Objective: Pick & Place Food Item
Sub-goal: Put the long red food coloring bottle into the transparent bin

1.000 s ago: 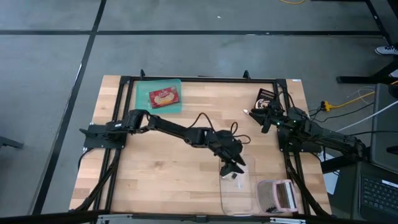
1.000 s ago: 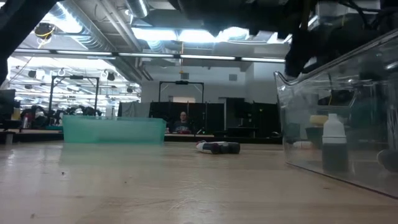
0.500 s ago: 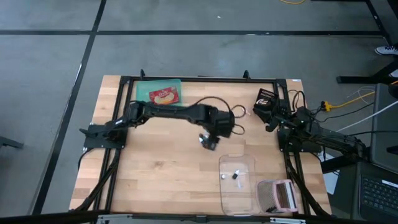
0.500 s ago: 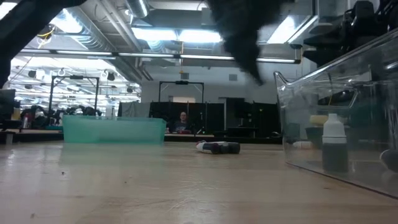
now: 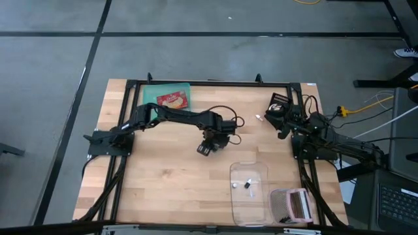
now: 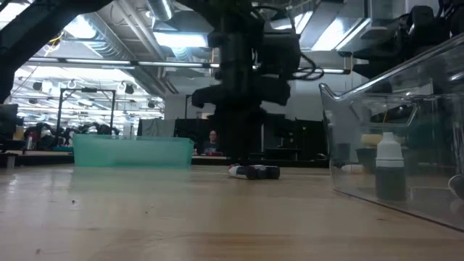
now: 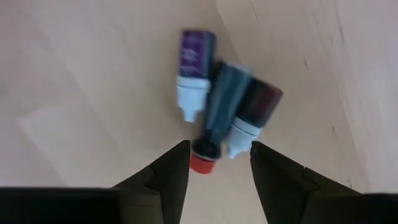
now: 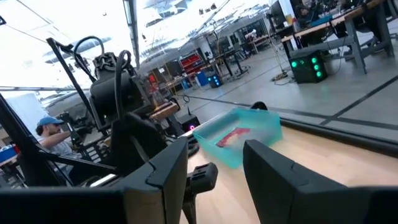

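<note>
Right now your left gripper [image 7: 214, 163] hangs above the middle of the table [image 5: 163, 176] with its fingers [image 7: 168, 171] parted and nothing between them. Straight below it, in the left wrist view, you have three small bottles lying on the wood in a touching cluster: a purple-labelled bottle [image 7: 195, 62] with a white cap, a dark teal bottle [image 7: 221, 102] with a red tip, and a dark red bottle [image 7: 256, 106] with a white cap. The red tip shows in the gap between your fingers.

In the high view that gripper [image 5: 204, 148] sits between the teal tray [image 5: 151, 104] at the far edge and the clear container [image 5: 249, 196] near the front right. The tray holds a red food packet [image 5: 172, 100]; the clear container holds two small bottles [image 5: 242, 185].

Your right gripper [image 8: 214, 168] waits over the table's far right, fingers apart and empty, beside a black box [image 5: 277, 103].
</note>
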Controlling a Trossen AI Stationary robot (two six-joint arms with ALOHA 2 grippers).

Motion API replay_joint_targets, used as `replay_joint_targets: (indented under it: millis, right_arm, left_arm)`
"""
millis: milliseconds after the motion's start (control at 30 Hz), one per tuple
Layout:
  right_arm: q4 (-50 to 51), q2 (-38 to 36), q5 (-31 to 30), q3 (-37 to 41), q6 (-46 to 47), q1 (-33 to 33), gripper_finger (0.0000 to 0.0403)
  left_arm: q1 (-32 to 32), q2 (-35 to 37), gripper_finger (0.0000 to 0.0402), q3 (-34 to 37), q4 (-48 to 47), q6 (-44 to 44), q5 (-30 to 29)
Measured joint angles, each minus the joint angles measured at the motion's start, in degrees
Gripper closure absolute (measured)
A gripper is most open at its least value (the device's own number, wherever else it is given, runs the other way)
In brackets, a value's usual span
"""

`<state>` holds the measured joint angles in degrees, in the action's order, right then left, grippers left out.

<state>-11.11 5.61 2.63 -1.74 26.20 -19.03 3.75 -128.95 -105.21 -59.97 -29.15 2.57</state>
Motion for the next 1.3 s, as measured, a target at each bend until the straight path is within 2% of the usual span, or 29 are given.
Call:
replay_joint_targets:
  millis: [300, 467, 800, 1300]
  right_arm:
    - [0.48, 0.00, -0.02, 0.00, 0.09, 0.00, 0.0247]
    - [0.65, 0.00, -0.02, 0.00, 0.15, 0.00, 0.0247]
    - [1.90, 0.00, -0.07, 0.00, 0.11, 0.00, 0.0247]
    - [1.83, 0.00, -0.23, 0.00, 0.11, 0.00, 0.0247]
  left_arm:
    - [-0.31, 0.00, 0.0240, 4.55, 4.92, 2.85, -1.62]
    - [-0.28, 0.04, 0.0250, 4.63, 4.92, 4.31, -1.57]
    - [-0.30, 0.09, 0.0328, 4.59, 3.03, 8.44, -1.54]
    - [-0.26, 0.11, 0.0312, 4.59, 2.69, 11.08, -2.67]
